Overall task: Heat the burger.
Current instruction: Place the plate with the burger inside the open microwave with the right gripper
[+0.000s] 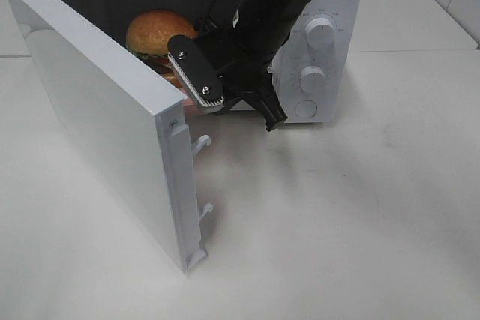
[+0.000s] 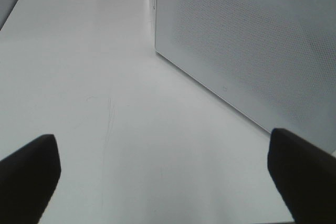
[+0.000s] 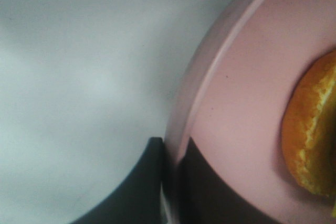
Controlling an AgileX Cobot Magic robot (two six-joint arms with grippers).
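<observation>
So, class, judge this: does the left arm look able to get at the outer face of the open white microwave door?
Probably yes. Its open black fingers face the white microwave door's dotted outer panel, with only bare white tabletop between them. The right arm is on the door's other side.

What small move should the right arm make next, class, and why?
Probably keep the right jaws shut and move the plate farther into the microwave. They are shut on the rim of the pink plate, and the burger on it is not yet fully inside the microwave, whose door stands open.
</observation>
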